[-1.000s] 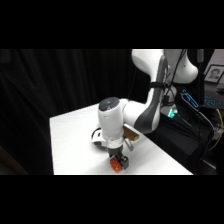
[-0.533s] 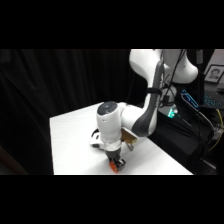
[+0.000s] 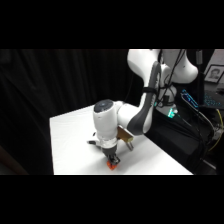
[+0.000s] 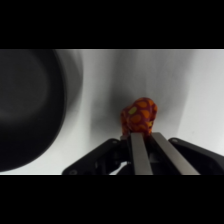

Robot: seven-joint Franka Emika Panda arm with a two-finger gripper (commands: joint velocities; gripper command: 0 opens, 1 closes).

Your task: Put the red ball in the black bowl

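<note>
The fingers (image 4: pixel 142 145) are clenched on the red ball (image 4: pixel 138 116), low over the table (image 4: pixel 200 90), so the grasp looks done; next, carry it to the black bowl (image 4: pixel 25 107) at nine o'clock

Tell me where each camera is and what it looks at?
Side view: stands beside the table, looking across and down; shows most of the white arm and its claw.
Wrist view: rides on the wrist, looking past the claw at the black bowl.
Both show: the red ball at the claw.
</note>
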